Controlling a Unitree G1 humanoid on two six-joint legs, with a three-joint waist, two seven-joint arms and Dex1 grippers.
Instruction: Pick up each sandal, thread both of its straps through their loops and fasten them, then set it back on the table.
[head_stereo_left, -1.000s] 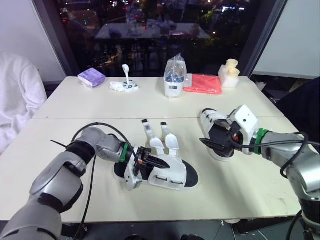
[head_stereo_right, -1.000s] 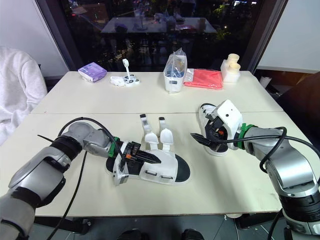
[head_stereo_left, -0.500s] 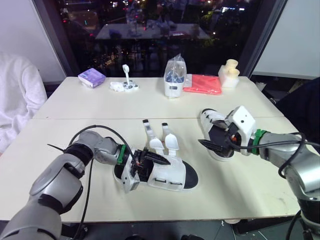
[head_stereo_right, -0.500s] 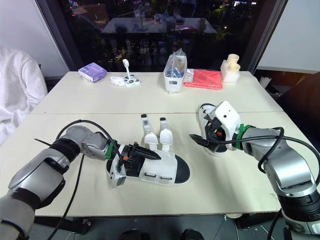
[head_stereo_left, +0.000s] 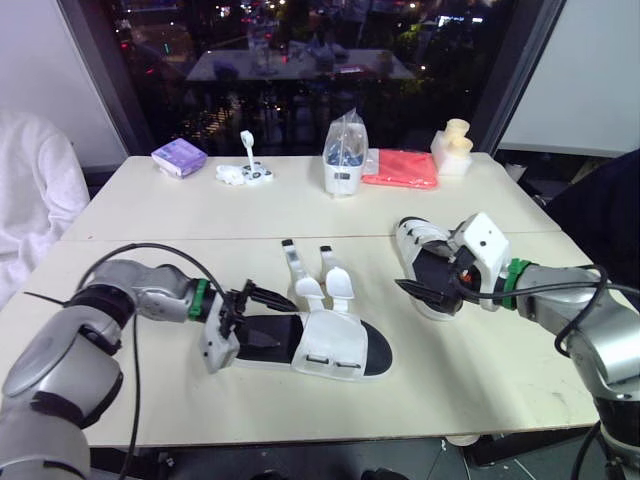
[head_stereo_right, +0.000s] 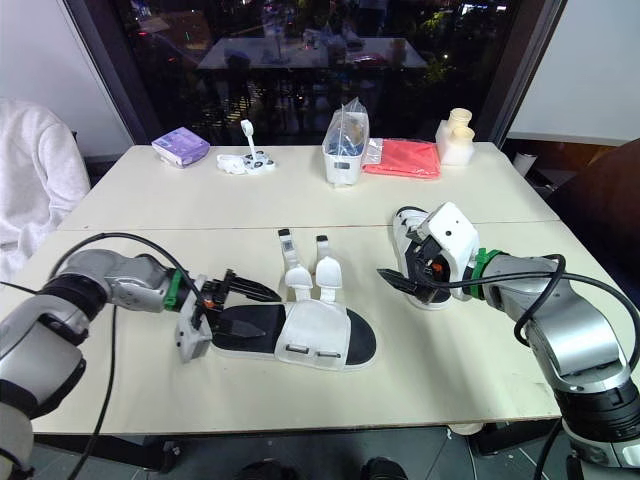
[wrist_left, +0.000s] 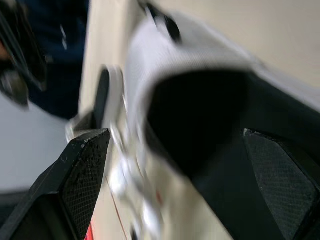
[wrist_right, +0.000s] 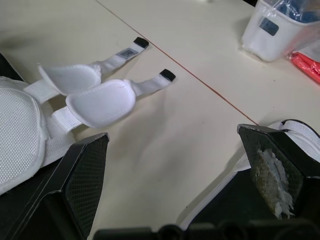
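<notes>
A white sandal with a black insole (head_stereo_left: 320, 345) lies flat on the near table, its two straps (head_stereo_left: 312, 268) unfastened and stretched away from me. My left gripper (head_stereo_left: 265, 315) is open at the sandal's heel end. In the left wrist view the black insole (wrist_left: 210, 120) lies between the spread fingers (wrist_left: 82, 172). A second white sandal (head_stereo_left: 418, 252) sits to the right. My right gripper (head_stereo_left: 420, 290) hovers open over its near end, pointing left. The right wrist view looks across bare table to the first sandal's straps (wrist_right: 100, 95).
On the far table are a purple packet (head_stereo_left: 179, 156), a small white object (head_stereo_left: 245, 172), a plastic bag over a white container (head_stereo_left: 342, 160), a red cloth (head_stereo_left: 400, 168) and a cream object (head_stereo_left: 453, 146). A person in white (head_stereo_left: 30, 200) sits at left.
My left gripper has let go of the sandal's upper, opened wide and drawn back left to the heel end. The right gripper has stayed over the second sandal.
</notes>
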